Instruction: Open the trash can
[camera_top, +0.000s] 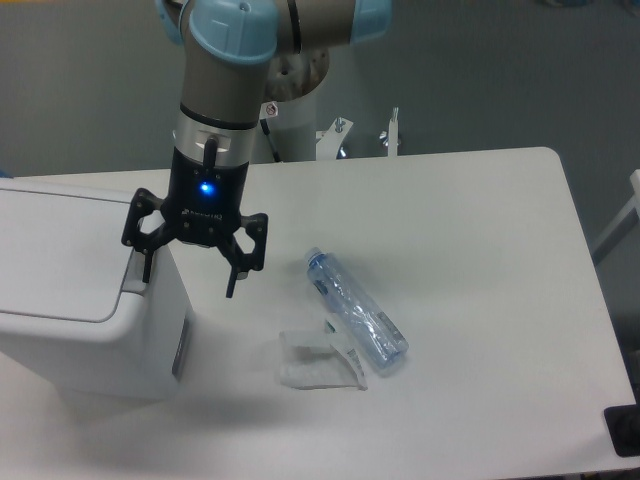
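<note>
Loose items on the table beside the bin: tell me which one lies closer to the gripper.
The clear plastic bottle, lying on its side just right of the open gripper. The crumpled wrapper sits lower in the picture, farther off, beyond the trash can corner.

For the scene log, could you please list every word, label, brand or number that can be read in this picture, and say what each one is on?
No text can be read with certainty.
Gripper: white lettering below its blue light, too blurred to read.
Robot base: small red and white sticker, too small to read.
Bottle: no label text shows.
Trash can: no print on the lid or walls.
Wrapper: no text.
</note>
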